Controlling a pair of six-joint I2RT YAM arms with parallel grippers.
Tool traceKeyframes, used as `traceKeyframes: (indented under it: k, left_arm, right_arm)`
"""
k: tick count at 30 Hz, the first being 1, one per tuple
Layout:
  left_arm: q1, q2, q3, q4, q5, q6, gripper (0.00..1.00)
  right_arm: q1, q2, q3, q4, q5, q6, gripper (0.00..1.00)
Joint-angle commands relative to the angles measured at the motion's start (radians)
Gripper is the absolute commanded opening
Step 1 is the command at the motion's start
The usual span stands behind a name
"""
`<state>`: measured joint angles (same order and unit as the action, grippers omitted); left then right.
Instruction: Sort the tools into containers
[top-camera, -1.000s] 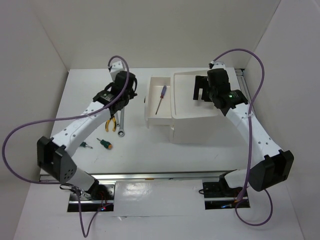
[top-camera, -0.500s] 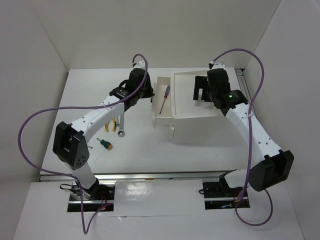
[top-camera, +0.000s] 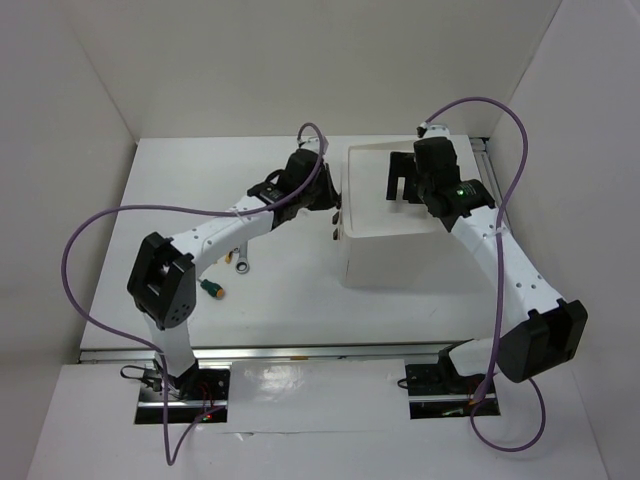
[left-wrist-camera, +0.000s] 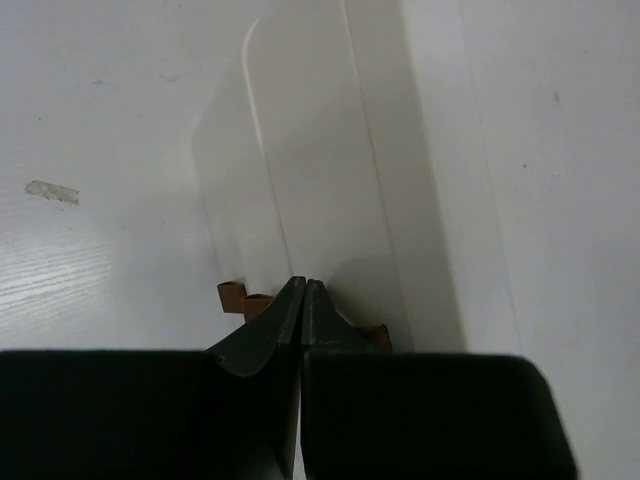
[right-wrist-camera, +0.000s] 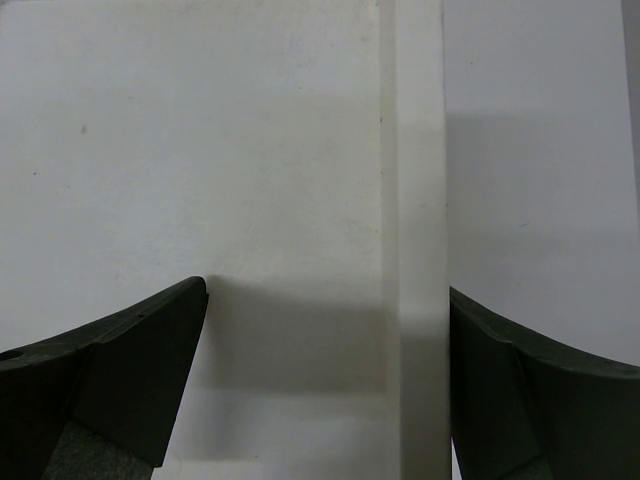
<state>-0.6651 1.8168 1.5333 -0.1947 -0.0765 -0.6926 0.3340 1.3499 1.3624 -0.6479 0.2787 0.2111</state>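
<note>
The white box unit stands right of centre with its drawer front pushed in flush. My left gripper is shut, its tips pressed against that drawer front between small brown knobs, holding nothing. Above the rimmed top tray hangs my right gripper, open and empty. On the table, left of the box, lie a silver wrench and a stubby orange-and-green screwdriver. The blue-handled screwdriver is out of view.
My left arm stretches across the table's left half and covers part of the loose tools there. White walls close in the back and both sides. Purple cables loop off both arms.
The left gripper has swept right and pushed the open drawer, with the blue screwdriver inside, shut into the box. The right arm has not moved.
</note>
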Motion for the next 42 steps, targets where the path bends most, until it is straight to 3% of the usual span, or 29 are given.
traceKeyframes:
  k: [1, 3, 5, 6, 9, 10, 14, 17, 21, 24, 27, 29, 30, 33, 34, 42]
  left_arm:
    - [-0.057, -0.023, 0.018, 0.123, 0.149, -0.094, 0.14]
    - [-0.057, -0.062, 0.007, 0.077, 0.101, -0.122, 0.16]
    - [-0.057, -0.086, 0.007, 0.022, 0.006, -0.14, 0.3]
    - [-0.048, -0.115, -0.007, -0.036, -0.031, -0.168, 0.46]
    - [-0.002, -0.181, -0.088, -0.089, -0.153, -0.215, 0.56]
    - [0.011, -0.229, -0.116, -0.089, -0.19, -0.216, 0.65]
    - [0.152, -0.297, -0.243, -0.098, -0.191, -0.188, 0.9]
    - [0.25, -0.306, -0.252, -0.12, -0.122, -0.116, 0.98]
    - [0.356, -0.297, -0.285, -0.098, 0.081, -0.038, 1.0]
    - [0.412, -0.297, -0.37, 0.056, 0.323, -0.06, 1.0]
    - [0.433, -0.231, -0.479, 0.353, 0.595, -0.178, 0.92]
    - [0.446, -0.174, -0.516, 0.499, 0.676, -0.311, 0.87]
    - [0.446, -0.11, -0.545, 0.653, 0.743, -0.358, 0.84]
    - [0.424, -0.012, -0.579, 0.89, 0.829, -0.54, 0.77]
    - [0.405, 0.049, -0.588, 1.035, 0.843, -0.583, 0.77]
    - [0.329, 0.229, -0.567, 1.414, 0.857, -0.852, 0.75]
  right_arm:
    - [0.031, 0.043, -0.016, -0.107, -0.053, -0.029, 0.95]
    - [0.031, 0.043, -0.016, -0.107, -0.053, -0.029, 0.95]
    - [0.031, 0.043, -0.016, -0.107, -0.053, -0.029, 0.95]
    - [0.031, 0.043, -0.016, -0.107, -0.053, -0.029, 0.95]
    - [0.031, 0.043, -0.016, -0.107, -0.053, -0.029, 0.95]
    - [0.031, 0.043, -0.016, -0.107, -0.053, -0.029, 0.96]
    - [0.04, 0.043, -0.016, -0.107, -0.053, -0.029, 0.96]
    - [0.04, 0.043, -0.016, -0.107, -0.053, -0.029, 0.96]
    - [0.04, 0.043, -0.016, -0.098, -0.064, -0.029, 0.98]
    - [0.05, 0.052, -0.025, -0.088, -0.075, -0.029, 0.98]
    - [0.05, 0.052, -0.034, -0.079, -0.075, -0.029, 0.98]
    - [0.059, 0.052, -0.034, -0.079, -0.075, -0.029, 0.98]
    - [0.059, 0.052, -0.034, -0.079, -0.075, -0.029, 0.98]
    - [0.059, 0.052, -0.043, -0.079, -0.065, -0.029, 0.98]
    - [0.059, 0.052, -0.043, -0.079, -0.056, -0.029, 0.98]
    - [0.068, 0.052, -0.034, -0.099, -0.027, -0.019, 0.98]
